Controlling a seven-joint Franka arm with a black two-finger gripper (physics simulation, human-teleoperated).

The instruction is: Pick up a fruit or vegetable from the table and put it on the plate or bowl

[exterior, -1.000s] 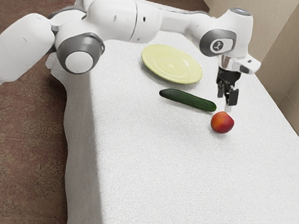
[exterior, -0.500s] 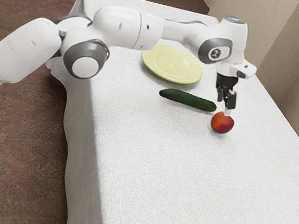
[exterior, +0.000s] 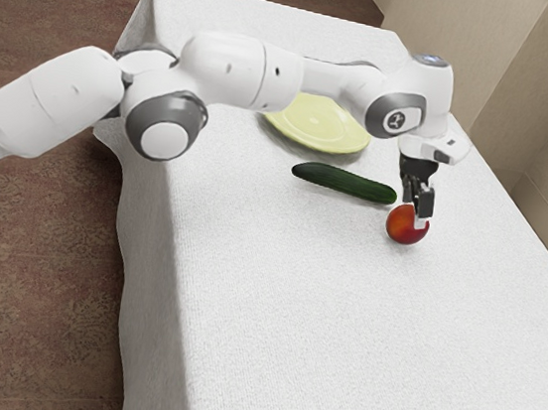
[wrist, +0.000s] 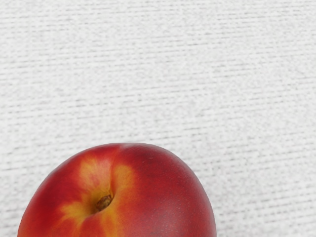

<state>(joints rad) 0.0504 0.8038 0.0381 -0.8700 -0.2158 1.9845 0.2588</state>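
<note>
Gripper [exterior: 419, 211] down over round, smooth red-yellow peach [exterior: 406, 228], grip unreadable; long dark-green cucumber [exterior: 344, 182] just beside, shallow pale-green plate [exterior: 337, 136] beyond, on nubby white tablecloth [exterior: 339, 323].

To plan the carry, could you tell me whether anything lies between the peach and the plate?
Yes: the cucumber lies on the table between the peach and the plate, across the straight path, so the carry should probably go over it. Nothing visible separates the gripper from the peach.

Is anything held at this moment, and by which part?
Cannot tell: the gripper is at the top of the peach, which rests on the table.
</note>
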